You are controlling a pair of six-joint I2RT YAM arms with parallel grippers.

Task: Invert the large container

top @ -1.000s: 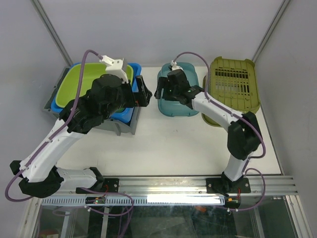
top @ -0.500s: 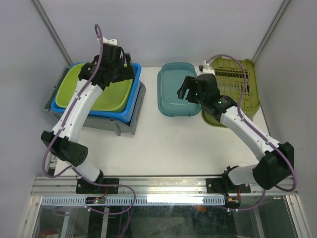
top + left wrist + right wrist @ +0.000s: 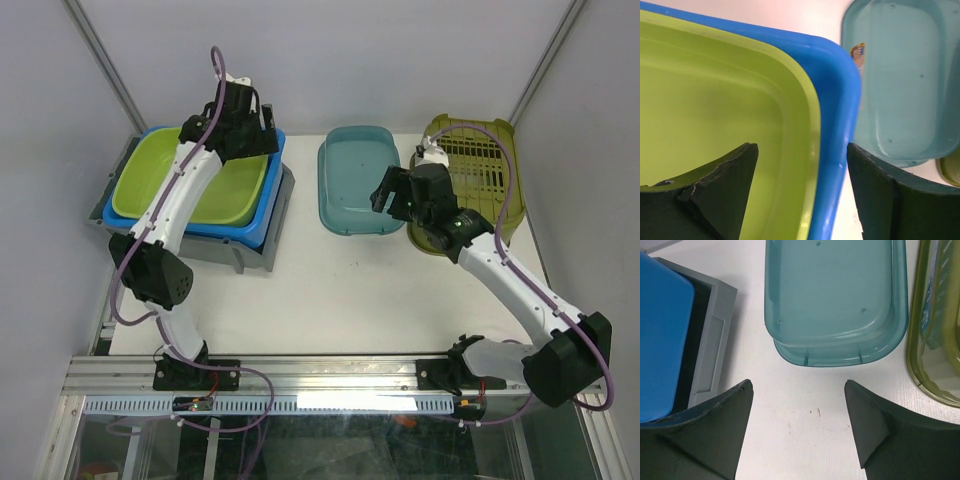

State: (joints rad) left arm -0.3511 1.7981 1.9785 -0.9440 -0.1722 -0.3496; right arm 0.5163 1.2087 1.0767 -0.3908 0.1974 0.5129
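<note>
Both jaws apart: my left gripper (image 3: pixel 801 148) straddles green tub (image 3: pixel 715 100) and blue tub (image 3: pixel 840 90) rims; right gripper (image 3: pixel 799 385) empty, teal tub (image 3: pixel 835 290) ahead.

Overhead; wrist close-ups, likely sharing blue container (image 3: pixel 839 95)

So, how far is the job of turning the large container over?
Nothing is turned yet: the blue container sits upright with the green tub in it. In hand: the left gripper straddles their rims, open. The right gripper holds nothing. The grasp and flip remain.
</note>
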